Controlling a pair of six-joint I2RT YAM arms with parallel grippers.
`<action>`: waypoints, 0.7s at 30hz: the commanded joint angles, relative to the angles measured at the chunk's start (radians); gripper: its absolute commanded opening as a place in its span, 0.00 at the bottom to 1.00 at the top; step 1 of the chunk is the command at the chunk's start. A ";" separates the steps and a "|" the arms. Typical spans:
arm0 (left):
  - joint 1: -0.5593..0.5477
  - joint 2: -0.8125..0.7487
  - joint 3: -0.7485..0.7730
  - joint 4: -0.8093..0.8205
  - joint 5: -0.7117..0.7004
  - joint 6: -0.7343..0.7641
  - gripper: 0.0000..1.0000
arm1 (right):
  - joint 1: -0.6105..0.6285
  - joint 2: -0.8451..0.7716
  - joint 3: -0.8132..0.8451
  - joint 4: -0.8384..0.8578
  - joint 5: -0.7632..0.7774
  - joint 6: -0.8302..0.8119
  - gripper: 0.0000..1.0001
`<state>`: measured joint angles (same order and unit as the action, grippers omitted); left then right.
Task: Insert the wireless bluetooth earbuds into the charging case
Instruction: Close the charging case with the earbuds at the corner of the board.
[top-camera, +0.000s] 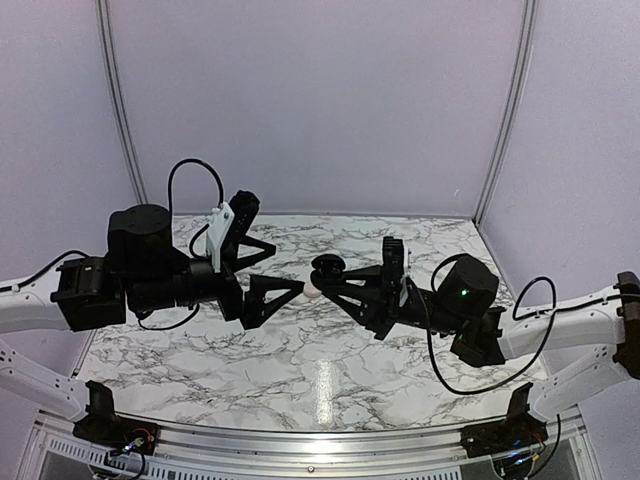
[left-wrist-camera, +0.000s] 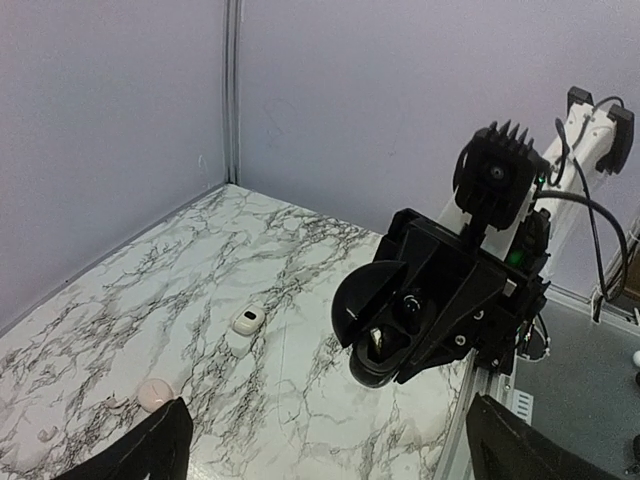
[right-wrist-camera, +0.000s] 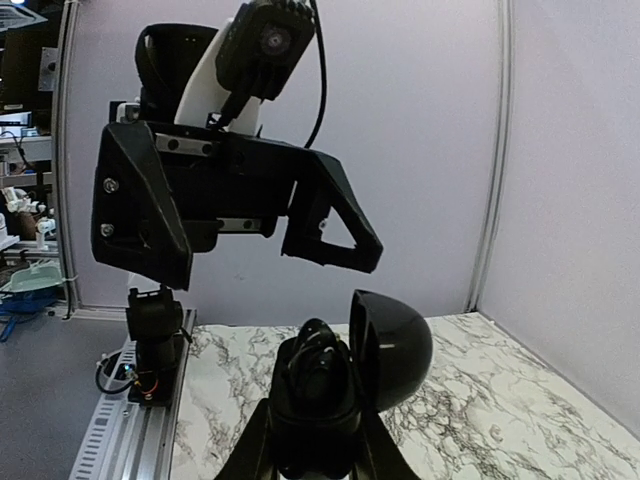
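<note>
Right gripper (right-wrist-camera: 318, 425) is clamped on an open black puck (left-wrist-camera: 385, 320); left gripper (top-camera: 287, 266) is spread wide, empty. A cream earbud (left-wrist-camera: 154, 393) is seen on the table (left-wrist-camera: 300, 400).

Left hand (left-wrist-camera: 328, 420) is cut off at the bottom edge; only fingertips (left-wrist-camera: 165, 438) show.

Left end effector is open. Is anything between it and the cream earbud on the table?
Nothing visible does. The earbud lies bare on the marble table, just past one finger of the left end effector. The black puck, gripped by the right end effector, hangs raised off to one side.
</note>
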<state>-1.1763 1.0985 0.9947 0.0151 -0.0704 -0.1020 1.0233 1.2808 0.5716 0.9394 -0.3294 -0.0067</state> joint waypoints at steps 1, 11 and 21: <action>0.003 -0.035 -0.025 -0.014 0.045 0.064 0.99 | -0.011 -0.021 0.067 -0.115 -0.147 0.057 0.00; 0.003 -0.141 -0.185 0.034 0.030 0.109 0.99 | -0.064 -0.021 0.131 -0.288 -0.318 0.094 0.00; 0.000 -0.048 -0.211 0.077 0.113 0.209 0.99 | -0.065 -0.017 0.176 -0.382 -0.395 0.126 0.00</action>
<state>-1.1763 1.0309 0.7975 0.0330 -0.0078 0.0521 0.9653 1.2766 0.6857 0.6048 -0.6689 0.0975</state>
